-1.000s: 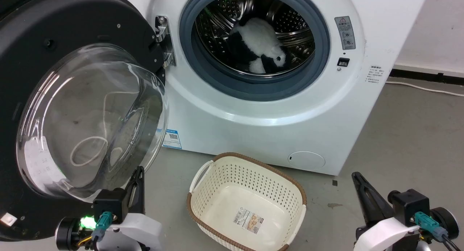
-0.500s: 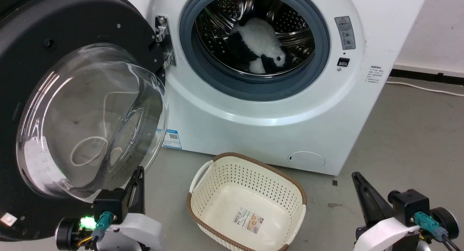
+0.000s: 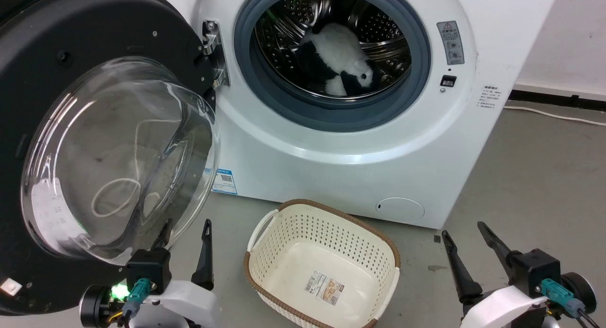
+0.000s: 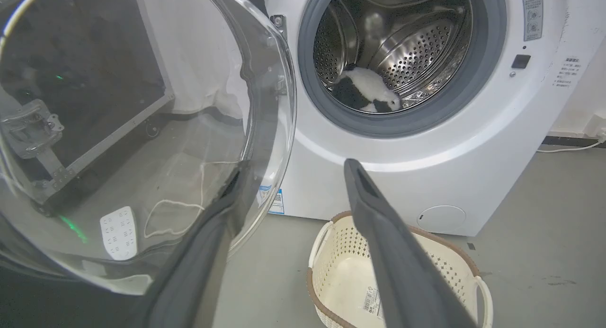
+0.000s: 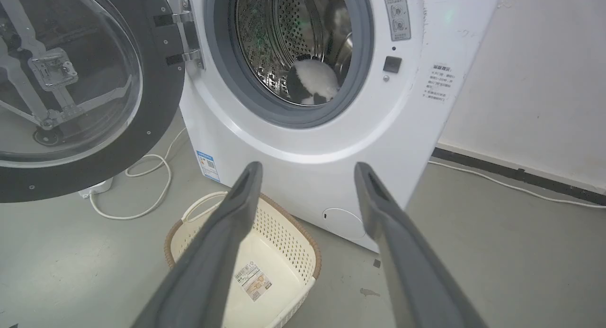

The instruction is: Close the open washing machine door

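The washing machine (image 3: 331, 176) is white, its steel drum uncovered inside a grey gasket. Its door (image 3: 94, 25), black-rimmed with a bulging clear glass bowl (image 3: 118, 153), stands swung wide to the left on a metal hinge (image 3: 215, 53). My left gripper (image 3: 187, 224) is open at the lower left, just below and in front of the glass bowl, holding nothing. In the left wrist view the left gripper (image 4: 297, 163) has one finger overlapping the door's glass (image 4: 142, 129). My right gripper (image 3: 462, 228) is open at the lower right, above bare floor, far from the door (image 5: 156, 105).
A black-and-white plush toy (image 3: 338, 58) lies in the drum. A cream perforated basket (image 3: 303, 204) stands on the floor before the machine, between my grippers. A white cable (image 3: 544, 112) runs along the wall at right. A white power strip (image 4: 118, 226) shows through the door's glass.
Both grippers have opened: each pair of fingers was together before and now stands spread. The door and the machine have not moved.
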Controlling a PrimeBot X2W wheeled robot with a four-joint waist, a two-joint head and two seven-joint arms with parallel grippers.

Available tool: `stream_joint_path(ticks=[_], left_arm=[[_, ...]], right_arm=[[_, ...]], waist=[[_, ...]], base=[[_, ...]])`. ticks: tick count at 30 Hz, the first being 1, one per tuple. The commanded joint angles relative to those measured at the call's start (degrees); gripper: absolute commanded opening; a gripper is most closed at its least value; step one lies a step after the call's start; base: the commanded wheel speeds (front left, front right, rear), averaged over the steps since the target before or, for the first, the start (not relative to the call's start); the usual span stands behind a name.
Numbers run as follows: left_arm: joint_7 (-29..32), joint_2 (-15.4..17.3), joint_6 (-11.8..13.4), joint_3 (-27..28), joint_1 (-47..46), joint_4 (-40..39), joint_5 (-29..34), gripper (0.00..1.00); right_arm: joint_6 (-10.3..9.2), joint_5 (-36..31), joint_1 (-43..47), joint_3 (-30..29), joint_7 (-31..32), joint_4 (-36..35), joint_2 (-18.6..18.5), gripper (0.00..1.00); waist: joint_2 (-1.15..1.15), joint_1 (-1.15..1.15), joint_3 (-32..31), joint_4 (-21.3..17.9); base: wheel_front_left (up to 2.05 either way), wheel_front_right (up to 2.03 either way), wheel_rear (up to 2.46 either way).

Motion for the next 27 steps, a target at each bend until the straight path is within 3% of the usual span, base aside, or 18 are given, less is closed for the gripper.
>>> stream_joint_path(ticks=[1,16,17,18,19,27], left_arm=[[-0.6,0.0,0.2,-0.3,0.0,0.3,-0.5,1.00],[-2.4,0.0,0.3,-1.9,-0.2,1.5,-3.0,1.00],[-2.5,0.0,0.3,-2.0,-0.2,1.6,-3.2,0.78],[-2.7,0.0,0.3,-2.1,-0.2,1.7,-3.4,0.07],[-2.8,0.0,0.3,-2.2,-0.2,1.7,-3.7,0.00],[-3.7,0.0,-0.1,-2.4,-0.4,-0.2,-5.3,0.00]], right_arm=[[0.00,0.7,0.4,0.1,-0.7,0.1,0.0,1.00],[0.01,2.7,1.0,0.7,-2.5,1.0,0.0,1.00],[0.01,2.9,1.0,0.7,-2.6,1.1,0.0,1.00],[0.01,3.0,1.0,0.8,-2.7,1.2,0.0,1.00],[0.01,3.2,1.1,0.8,-2.9,1.2,0.0,1.00],[0.01,4.3,1.3,0.9,-3.8,1.8,0.0,1.00]], waist=[[0.00,0.00,0.0,0.0],[0.00,0.00,0.1,-0.2],[0.00,0.00,0.1,-0.2],[0.00,0.00,0.1,-0.2],[0.00,0.00,0.1,-0.2],[0.00,0.00,0.1,0.2]], base=[[0.00,0.00,0.00],[0.00,0.00,0.00],[0.00,0.00,0.00],[0.00,0.00,0.00],[0.00,0.00,0.00],[0.00,0.00,0.00]])
